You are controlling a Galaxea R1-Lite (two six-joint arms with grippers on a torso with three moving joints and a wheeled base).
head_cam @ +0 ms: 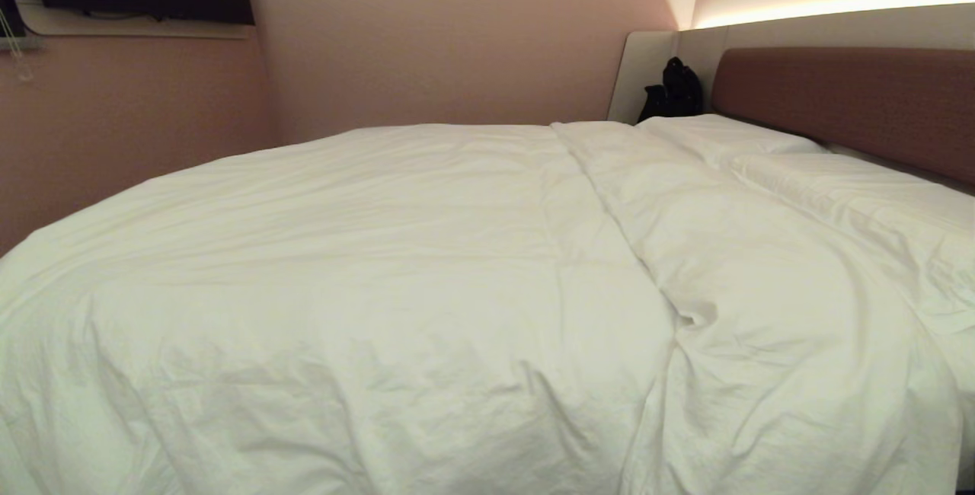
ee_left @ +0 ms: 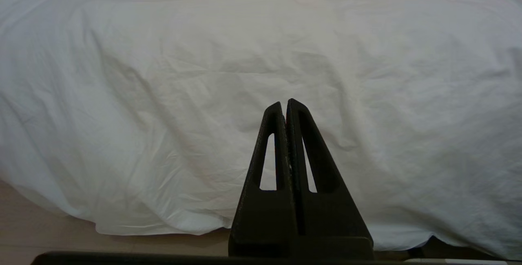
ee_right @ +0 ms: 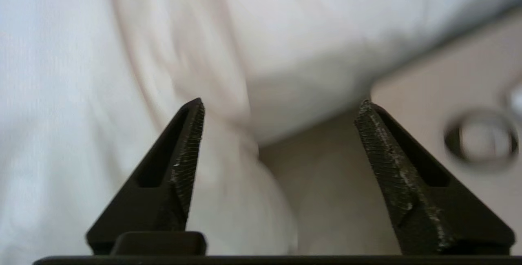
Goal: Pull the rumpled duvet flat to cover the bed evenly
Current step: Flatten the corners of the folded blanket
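The white duvet (head_cam: 366,266) lies spread over the bed, creased, with a long fold running from the near edge to the far edge. Neither arm shows in the head view. My left gripper (ee_left: 284,104) is shut, empty, pointing at the duvet's side (ee_left: 163,93) that hangs to the floor. My right gripper (ee_right: 279,108) is open, its jaws wide apart beside a hanging fold of the duvet (ee_right: 228,199); the fold lies near one finger (ee_right: 187,146) and nothing is gripped.
White pillows (head_cam: 731,137) lie by the headboard. A dark bag (head_cam: 674,91) stands in the far corner. A pink wall (head_cam: 137,114) runs along the bed's far side. The pale floor (ee_left: 40,232) shows under the duvet's edge, and a round ring-shaped object (ee_right: 481,140) is on a pale panel beside the bed.
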